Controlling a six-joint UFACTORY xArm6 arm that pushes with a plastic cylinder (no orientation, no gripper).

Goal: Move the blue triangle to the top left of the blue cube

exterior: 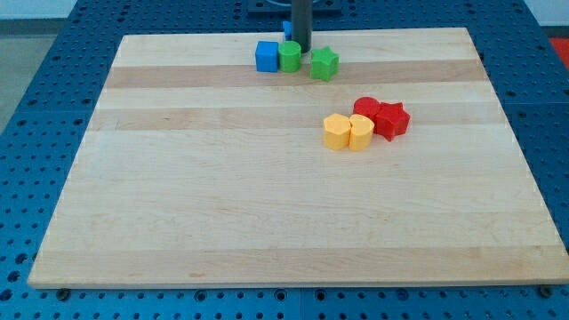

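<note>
The blue cube (266, 56) sits near the board's top edge, a little left of centre. Only a small blue sliver of the blue triangle (287, 30) shows, at the top edge, just left of the dark rod, which hides the rest of it. The triangle lies up and to the right of the cube. My tip (301, 50) is down on the board just right of the triangle, between the green cylinder (290, 56) and the green star (324, 63).
The green cylinder touches the cube's right side. A red block (366, 108) and a red star (392, 120) sit right of centre, with two yellow blocks (337, 131) (360, 132) touching just below-left of them. The wooden board (222, 204) lies on a blue perforated table.
</note>
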